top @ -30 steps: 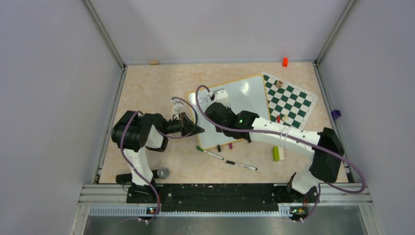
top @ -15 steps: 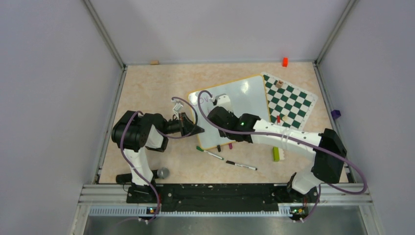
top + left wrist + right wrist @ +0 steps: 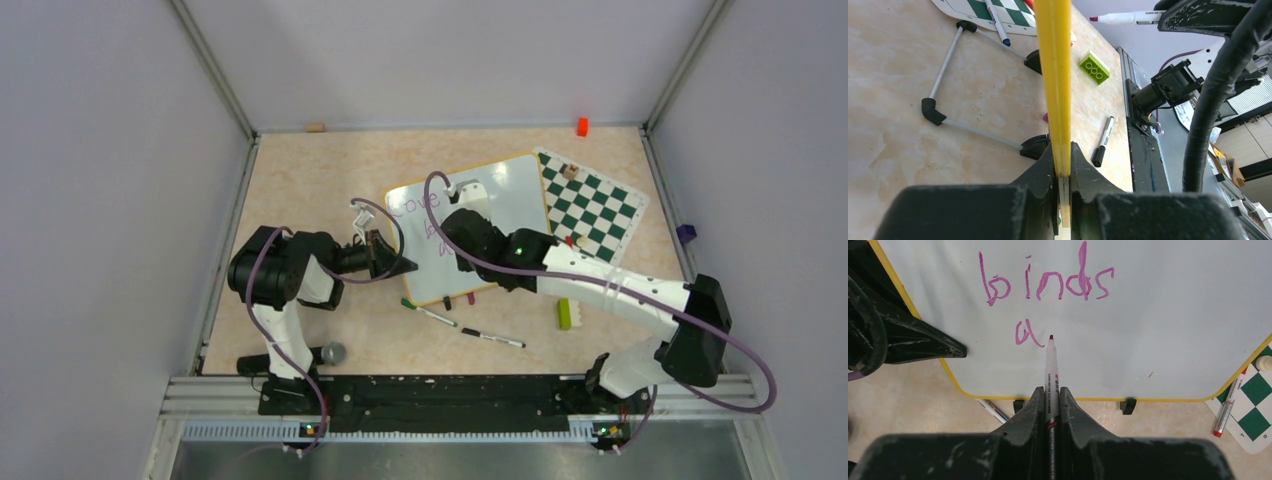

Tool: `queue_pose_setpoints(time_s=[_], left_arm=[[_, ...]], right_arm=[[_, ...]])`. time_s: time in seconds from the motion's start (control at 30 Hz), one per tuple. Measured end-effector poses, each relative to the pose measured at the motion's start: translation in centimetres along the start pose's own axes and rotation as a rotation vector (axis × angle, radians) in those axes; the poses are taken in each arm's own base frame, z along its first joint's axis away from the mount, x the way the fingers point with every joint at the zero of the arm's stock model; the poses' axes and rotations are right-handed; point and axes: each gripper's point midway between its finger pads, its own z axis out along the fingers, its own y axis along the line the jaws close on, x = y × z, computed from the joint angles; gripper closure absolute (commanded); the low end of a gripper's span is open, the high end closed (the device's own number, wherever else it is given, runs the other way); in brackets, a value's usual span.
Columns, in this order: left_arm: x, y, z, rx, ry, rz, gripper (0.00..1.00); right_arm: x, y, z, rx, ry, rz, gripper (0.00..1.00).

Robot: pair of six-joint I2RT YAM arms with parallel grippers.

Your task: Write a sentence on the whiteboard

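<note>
The whiteboard [image 3: 515, 190] stands tilted at mid table, with its yellow frame and black clip feet [image 3: 1128, 405]. My left gripper [image 3: 405, 265] is shut on its left edge; the left wrist view shows the yellow frame [image 3: 1054, 60] clamped between the jaws of that gripper [image 3: 1062, 160]. My right gripper [image 3: 455, 240] is over the board, shut on a white marker [image 3: 1051, 365]. The marker's red tip sits just right of a purple "a" [image 3: 1027, 334]. Above the "a" the sentence reads "binds" [image 3: 1045, 282]. "Love" [image 3: 415, 203] shows in the top view.
The green-and-white chess mat [image 3: 590, 205] lies right of the board, with a red-capped marker [image 3: 1229, 405] on its edge. A green brick [image 3: 564, 313] and two loose markers [image 3: 430, 313] [image 3: 492, 339] lie in front. A grey ball [image 3: 333, 352] sits by the left base. An orange block [image 3: 581, 126] is at the back.
My right arm has shifted slightly right and up over the board, which uncovers "Love" in the top view. The left gripper has kept its hold on the board's edge.
</note>
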Motion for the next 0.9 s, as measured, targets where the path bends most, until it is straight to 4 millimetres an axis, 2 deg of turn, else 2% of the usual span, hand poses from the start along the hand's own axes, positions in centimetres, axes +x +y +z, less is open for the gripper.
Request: queue_pose_setpoints(time_s=[0.13,0.9], left_arm=[[0.00,0.00,0.00,0.000,0.000,0.000,1.00],[-0.01,0.00,0.01,0.001,0.000,0.001,1.00]], right_arm=[[-0.46,-0.36,-0.19,0.009,-0.016,0.011,1.00],[0.37,-0.66,0.48,0.021,-0.016,-0.001,1.00]])
